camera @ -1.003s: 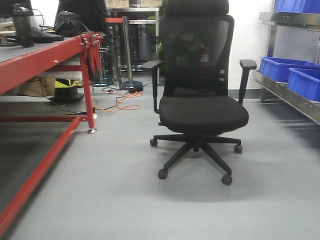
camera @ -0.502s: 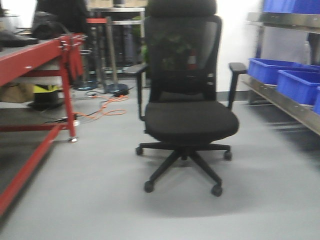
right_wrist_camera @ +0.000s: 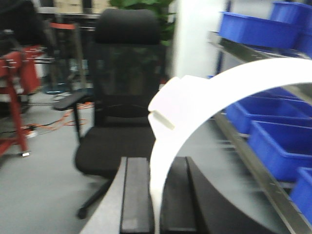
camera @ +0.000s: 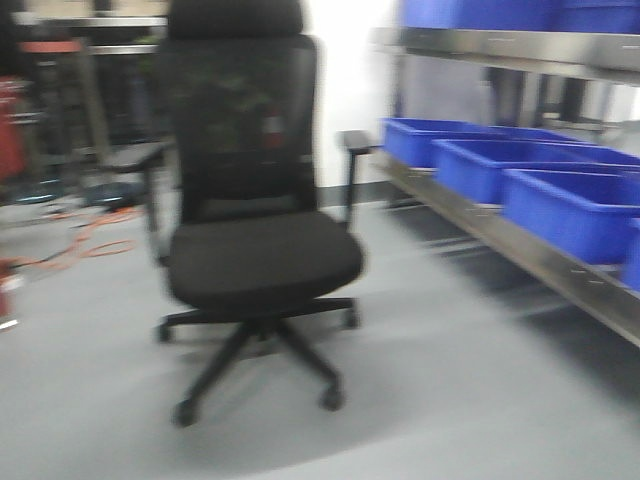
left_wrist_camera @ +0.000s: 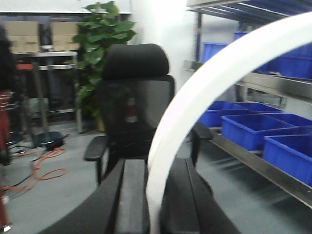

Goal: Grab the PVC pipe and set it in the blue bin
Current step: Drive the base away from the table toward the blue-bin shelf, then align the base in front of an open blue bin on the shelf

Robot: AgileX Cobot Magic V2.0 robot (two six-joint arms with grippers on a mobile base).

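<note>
**Front view.** The grey workshop floor (camera: 450, 400) is heavily blurred. Compared with a second ago, the black office chair (camera: 250, 240) has slid from centre to the left of frame. The red workbench has all but gone. The steel shelf (camera: 500, 250) carrying the blue bins (camera: 565, 210) has swung in large on the right. Judgement: the base is turning toward the bins, so this is the carry stage and placing has not yet begun. Neither arm shows here.

**Left wrist view.** The left claw (left_wrist_camera: 154, 168) is closed on the left-hand PVC pipe (left_wrist_camera: 195, 92). The pipe's white stem is pinched between the two dark fingers (left_wrist_camera: 134, 195), and it arches up and over to the claw's right. The claw is held level and points forward. The chair is straight ahead of it, the bins ahead to its right, and a potted plant (left_wrist_camera: 102, 34) beyond on its left.

**Right wrist view.** The right claw (right_wrist_camera: 155, 168) likewise grips the right-hand PVC pipe (right_wrist_camera: 219, 87). This is a white arch with a small notch near its bend, rising from between the fingers and curving to the claw's right. The claw's pose is level and forward-facing. The bins stand ahead and to its right, well apart from the claw, so more travel is needed before release.
</note>
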